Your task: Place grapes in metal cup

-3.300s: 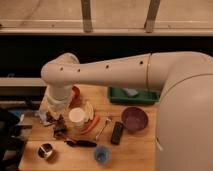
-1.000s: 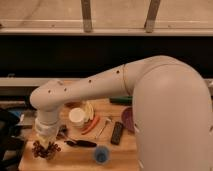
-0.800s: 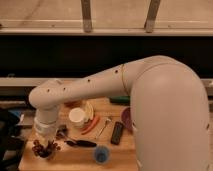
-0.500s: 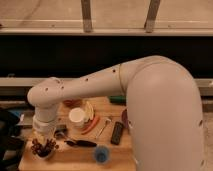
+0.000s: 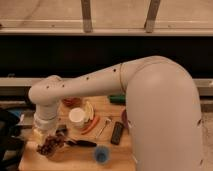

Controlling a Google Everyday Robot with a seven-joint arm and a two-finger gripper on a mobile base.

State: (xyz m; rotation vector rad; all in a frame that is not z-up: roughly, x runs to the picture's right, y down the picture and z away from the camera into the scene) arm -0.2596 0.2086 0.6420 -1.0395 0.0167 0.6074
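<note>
A pale wooden table (image 5: 75, 159) stands before a dark wall with metal rails. The smooth white arm (image 5: 100, 82) reaches down to the left, its gripper (image 5: 50, 136) right above the knobbly dark red grapes (image 5: 49, 145); whether its fingers grip cannot be told. The metal cup is hidden. Nearby: a white cup (image 5: 76, 116), an orange carrot (image 5: 90, 125), a blue cup (image 5: 102, 154) and a black remote (image 5: 117, 133).

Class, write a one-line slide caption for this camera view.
End effector over the grapes at the table's front-left, near blue cup.
</note>
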